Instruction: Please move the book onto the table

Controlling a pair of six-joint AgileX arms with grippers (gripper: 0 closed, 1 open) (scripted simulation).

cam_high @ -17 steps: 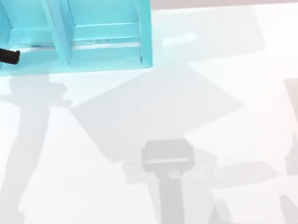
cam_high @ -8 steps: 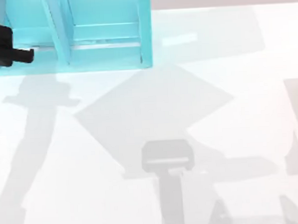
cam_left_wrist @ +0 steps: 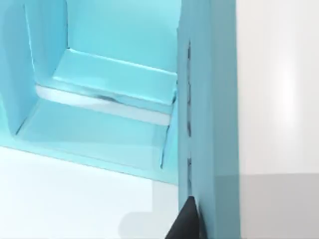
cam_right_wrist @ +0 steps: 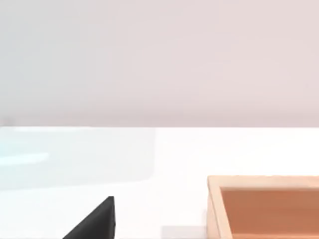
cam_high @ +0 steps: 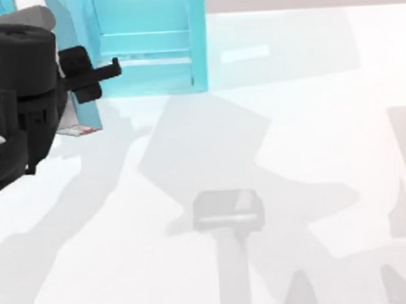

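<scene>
left arm's swung way in over the desk (cam_high: 292, 154) since a second ago, its jaws (cam_high: 84, 97) clenched on the book (cam_high: 73, 77), which sits upright between them, lifted out beside the shelf (cam_high: 150, 52), so set-down's next I reckon.

From overhead, we look straight down on the white table (cam_high: 271, 155), the cyan shelf (cam_high: 150, 52) at its far left edge and our left arm (cam_high: 20, 100) looming large at the left, close under the lens. Our left wrist camera sits very near that same shelf (cam_left_wrist: 99, 99), facing into one open compartment (the light-blue book (cam_left_wrist: 212, 99) stands upright right against the lens). Our right wrist camera rides low over the table (cam_right_wrist: 164, 164), facing level across it toward a pale wall (cam_right_wrist: 159, 59), a wooden tray (cam_right_wrist: 264, 204) close by. All three views share the table.
</scene>
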